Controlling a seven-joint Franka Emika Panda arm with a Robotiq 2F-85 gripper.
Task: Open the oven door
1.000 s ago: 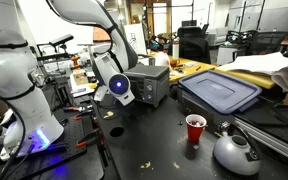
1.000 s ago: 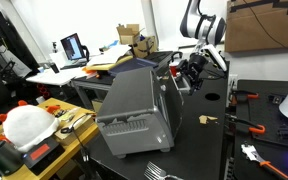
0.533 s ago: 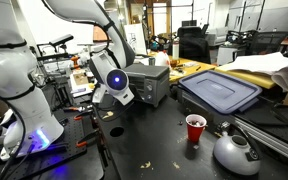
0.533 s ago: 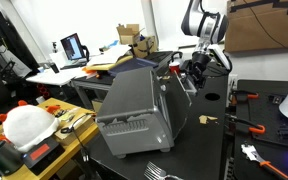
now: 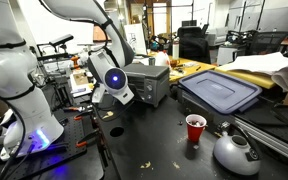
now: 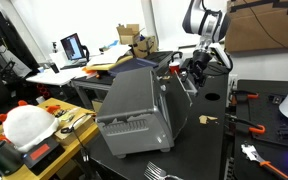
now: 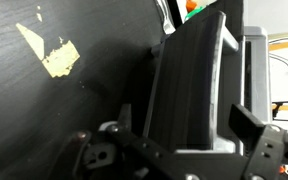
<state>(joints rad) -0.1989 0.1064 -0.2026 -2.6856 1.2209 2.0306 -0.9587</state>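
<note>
The silver-grey oven (image 5: 152, 82) stands on the dark table, and also shows in the exterior view from behind (image 6: 132, 105). The oven door (image 6: 176, 92) faces the arm and leans a little out from the oven's front. In the wrist view the door (image 7: 189, 70) is a dark panel on edge next to the silver frame (image 7: 254, 70). My gripper (image 5: 112, 88) (image 6: 192, 72) is right at the door. Its fingers (image 7: 184, 118) are apart, one on each side of the door's edge. I cannot tell whether they touch it.
A large blue-lidded bin (image 5: 222, 92), a red cup (image 5: 195, 129) and a metal kettle (image 5: 236, 152) sit beside the oven. A white robot base (image 5: 14, 90) stands close by. A cluttered bench with a laptop (image 6: 74, 47) lies behind the oven. A yellow tape scrap (image 7: 49, 52) lies on the table.
My gripper has shifted a little away from the oven's front, and the door leans out slightly more. The oven body has not moved.
</note>
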